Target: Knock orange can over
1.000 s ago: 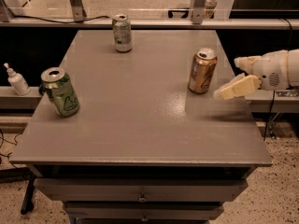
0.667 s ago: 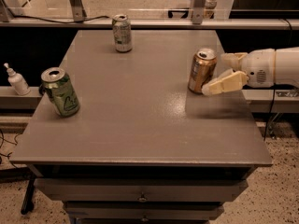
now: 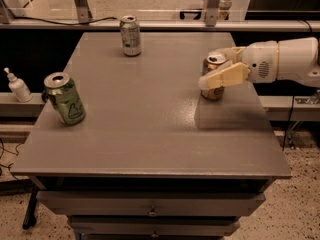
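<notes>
**A:** How far along is the knock-over?

**B:** Not done, as far as I can judge. The orange can (image 3: 213, 92) is starting to tip left at the right side of the tabletop (image 3: 150, 129), a little toward the far edge. The end effector (image 3: 215, 69) has reached in from the right and is at the can. Its fingers are spread. The near one crosses the front of the can's body and the far one sits by the can's rim. I can't tell which one actually presses on it.

**A:** So what's left?

**B:** The rest of the tipping move, I'd say: a sideways shove high on the can until it goes over. The arm looks well placed for that.

**A:** Anything else in the way?

**B:** No. The green can (image 3: 64, 98) is near the left edge and the silver-white can (image 3: 130, 35) is at the far side, both well apart from the orange one.

**A:** And the surface and the room?

**B:** The tabletop is flat, grey and matte, with a soft sheen near the orange can. There are drawers (image 3: 150, 211) beneath it and speckled flooring below. A small white pump bottle (image 3: 18, 86) stands on a ledge off the left side, and a rail and metal posts run along the far edge.
</notes>
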You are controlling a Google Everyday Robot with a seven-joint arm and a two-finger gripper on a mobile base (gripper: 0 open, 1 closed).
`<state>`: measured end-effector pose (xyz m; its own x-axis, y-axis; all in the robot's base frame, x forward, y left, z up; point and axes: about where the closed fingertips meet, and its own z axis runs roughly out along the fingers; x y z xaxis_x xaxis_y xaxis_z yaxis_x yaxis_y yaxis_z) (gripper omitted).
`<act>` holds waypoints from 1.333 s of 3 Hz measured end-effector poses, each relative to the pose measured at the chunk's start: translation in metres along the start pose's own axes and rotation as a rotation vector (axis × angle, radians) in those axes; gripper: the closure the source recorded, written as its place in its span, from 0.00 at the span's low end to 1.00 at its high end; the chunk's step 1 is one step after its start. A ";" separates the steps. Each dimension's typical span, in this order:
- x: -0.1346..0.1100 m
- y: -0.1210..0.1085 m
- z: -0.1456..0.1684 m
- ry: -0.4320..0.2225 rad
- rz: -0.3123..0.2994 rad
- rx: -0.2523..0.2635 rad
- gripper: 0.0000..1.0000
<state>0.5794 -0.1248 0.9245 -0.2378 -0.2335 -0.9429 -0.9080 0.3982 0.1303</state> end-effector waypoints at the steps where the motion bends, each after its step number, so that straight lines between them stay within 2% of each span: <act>1: -0.028 0.031 0.012 -0.043 0.070 -0.066 0.00; 2: -0.064 0.095 0.034 -0.109 0.162 -0.217 0.00; 3: -0.055 0.102 0.038 -0.109 0.151 -0.208 0.00; 4: -0.039 0.095 0.037 -0.113 0.102 -0.179 0.00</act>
<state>0.5154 -0.0449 0.9627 -0.3006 -0.0952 -0.9490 -0.9302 0.2489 0.2697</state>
